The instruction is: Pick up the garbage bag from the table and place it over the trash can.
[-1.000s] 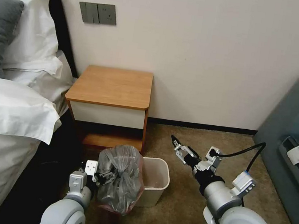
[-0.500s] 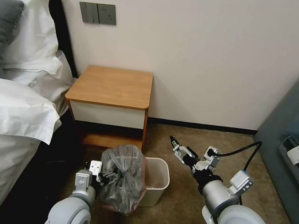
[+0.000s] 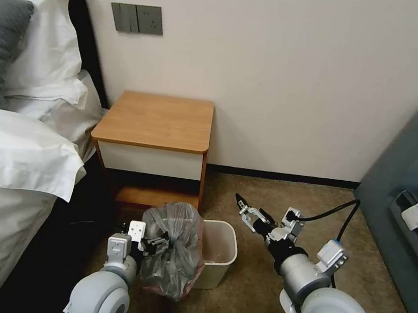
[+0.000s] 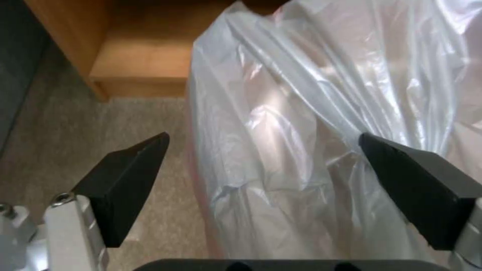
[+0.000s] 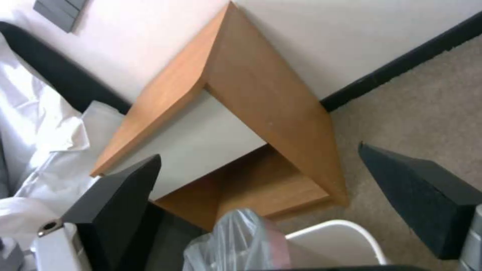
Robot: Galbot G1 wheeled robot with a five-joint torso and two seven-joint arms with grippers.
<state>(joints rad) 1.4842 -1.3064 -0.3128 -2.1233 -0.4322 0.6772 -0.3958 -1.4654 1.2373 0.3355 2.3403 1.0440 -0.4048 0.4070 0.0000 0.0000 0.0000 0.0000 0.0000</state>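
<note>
Status at this moment: the garbage bag [image 3: 174, 265] is off the worktop [image 3: 157, 119], whose top lies bare in the middle of the head view. The bag stands bunched at lower centre, long axis upright, against the left-hand side of the trash can [image 3: 221, 261] and rising above its rim. The can's mouth to the right of the bag is uncovered, so I judge the placing as not yet done.

The left pincer [image 3: 156, 244] is at the bag's left flank, touching it. In the left wrist view the pincer [image 4: 263, 137] is spread wide, with the plastic [image 4: 301, 113] filling the space between and beyond the fingers. I cannot tell whether the film hangs from one finger or leans on the can's rim.

The right pincer [image 3: 245, 210] hovers just right of the can and above it, clear of both can and bag. Its own camera shows it [image 5: 258, 154] spread wide and empty, looking down on the bag [image 5: 241, 237], the can's rim [image 5: 346, 226] and the worktop [image 5: 271, 94].

The governing relation: the bag lies directly right of the left pincer, and the open mouth lies further right. The left arm is the nearer to the bag.
</note>
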